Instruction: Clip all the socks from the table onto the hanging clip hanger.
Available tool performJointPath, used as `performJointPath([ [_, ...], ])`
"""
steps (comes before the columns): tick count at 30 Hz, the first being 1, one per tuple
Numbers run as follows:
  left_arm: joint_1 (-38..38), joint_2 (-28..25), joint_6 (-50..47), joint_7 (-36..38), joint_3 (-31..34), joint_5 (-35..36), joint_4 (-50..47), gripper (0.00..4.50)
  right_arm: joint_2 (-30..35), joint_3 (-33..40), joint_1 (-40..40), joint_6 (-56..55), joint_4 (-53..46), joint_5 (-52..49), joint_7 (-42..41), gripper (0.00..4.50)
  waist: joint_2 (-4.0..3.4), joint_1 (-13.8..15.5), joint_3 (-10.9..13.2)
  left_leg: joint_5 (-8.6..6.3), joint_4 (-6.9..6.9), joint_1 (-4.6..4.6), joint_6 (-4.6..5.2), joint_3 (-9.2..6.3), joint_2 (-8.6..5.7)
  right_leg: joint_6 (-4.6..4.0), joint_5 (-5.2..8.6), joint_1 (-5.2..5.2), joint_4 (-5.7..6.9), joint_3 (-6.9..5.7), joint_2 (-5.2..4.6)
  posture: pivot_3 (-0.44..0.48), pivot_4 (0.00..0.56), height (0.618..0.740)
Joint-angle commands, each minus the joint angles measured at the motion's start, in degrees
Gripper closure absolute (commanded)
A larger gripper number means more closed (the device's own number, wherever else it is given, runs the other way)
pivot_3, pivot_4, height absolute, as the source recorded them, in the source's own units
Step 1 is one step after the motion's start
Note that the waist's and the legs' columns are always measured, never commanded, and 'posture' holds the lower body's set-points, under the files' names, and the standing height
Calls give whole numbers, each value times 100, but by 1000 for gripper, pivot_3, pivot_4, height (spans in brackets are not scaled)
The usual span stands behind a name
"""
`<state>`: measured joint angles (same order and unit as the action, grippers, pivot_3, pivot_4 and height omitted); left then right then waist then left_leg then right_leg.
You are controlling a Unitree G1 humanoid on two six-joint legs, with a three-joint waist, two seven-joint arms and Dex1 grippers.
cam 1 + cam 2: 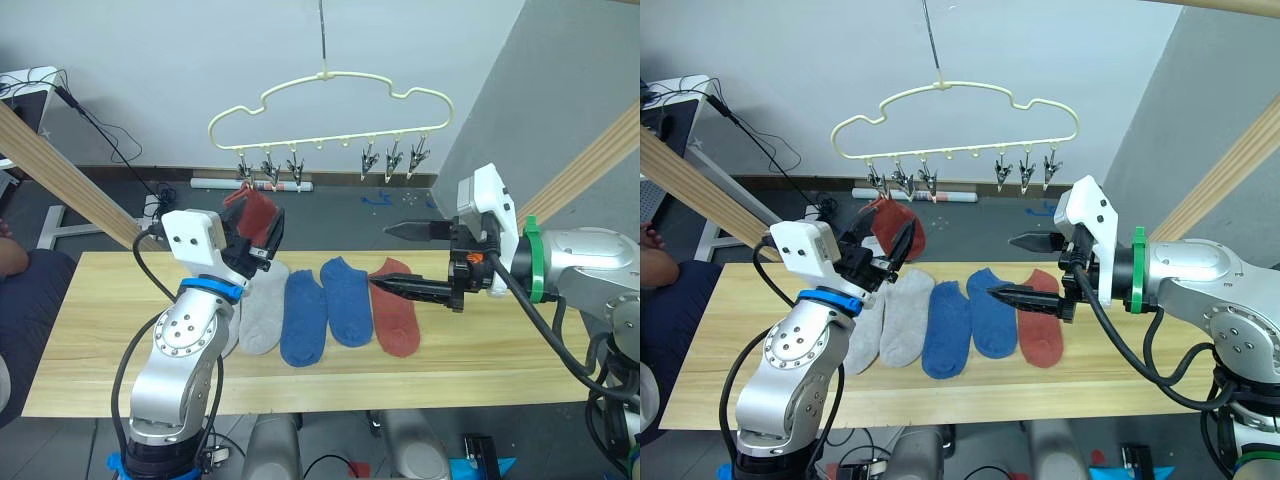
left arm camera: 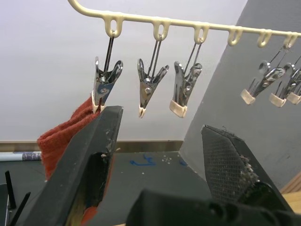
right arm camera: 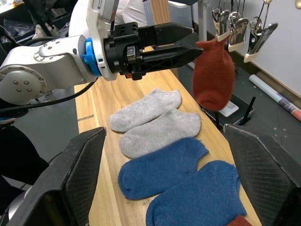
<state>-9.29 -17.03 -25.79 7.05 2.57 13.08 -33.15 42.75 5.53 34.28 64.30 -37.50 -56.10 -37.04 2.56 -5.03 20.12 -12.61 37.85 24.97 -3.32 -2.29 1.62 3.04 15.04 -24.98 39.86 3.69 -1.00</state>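
1. Pale wood table (image 1: pixel 120 370) carries five socks in a row: two grey socks (image 3: pixel 155 120), two blue socks (image 1: pixel 325 310), and one red sock on the table (image 1: pixel 395 315).
2. Overhead at 12 o'clock, the clip hanger (image 1: pixel 330 110) holds the hung red sock (image 3: pixel 212 75) in its end clip (image 2: pixel 104 82), at the robot's left end of the bar.
3. Your left gripper (image 1: pixel 892 245) is parted, one finger just beside that hung sock; I can't tell if it touches.
4. Your right gripper (image 1: pixel 400 258) is spread wide, empty.
5. For the coming pick, the tabletop red sock lies just past the right gripper's lower finger, long axis running 12 to 6, so the right arm is nearer.
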Motion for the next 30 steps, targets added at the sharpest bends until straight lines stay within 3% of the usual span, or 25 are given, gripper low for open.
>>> performJointPath([
  [1, -104, 106, 183, 40, 38, -14, -45, 1434, 97, 125, -31, -61, -196, -167, 95, 278, 0, 0, 0, 0, 0, 0, 0, 1, 0, 0, 0, 0, 0, 1, 0, -176, 346, 740],
  [2, -117, 123, 198, 56, 48, -4, -33, 1434, 105, 123, -34, -64, -196, -184, 116, 278, 0, -1, 0, 0, 0, 0, 0, 1, 0, 1, 0, 0, -1, 1, 0, -176, 346, 740],
  [6, -294, 168, 275, -14, 82, -140, 199, 2262, 152, 128, -79, -65, -233, -234, 247, 278, 0, -4, 0, 0, -1, 0, 0, 3, 1, 1, 0, 0, -4, 3, 1, -194, 341, 740],
  [30, -1209, 423, 660, 143, -30, -370, 1250, 2262, 301, 173, -174, -104, -305, -514, 756, 278, 0, -89, 0, -4, -4, 21, 6, 7, 2, 15, -9, 0, -55, 5, 1, -241, 344, 740],
])
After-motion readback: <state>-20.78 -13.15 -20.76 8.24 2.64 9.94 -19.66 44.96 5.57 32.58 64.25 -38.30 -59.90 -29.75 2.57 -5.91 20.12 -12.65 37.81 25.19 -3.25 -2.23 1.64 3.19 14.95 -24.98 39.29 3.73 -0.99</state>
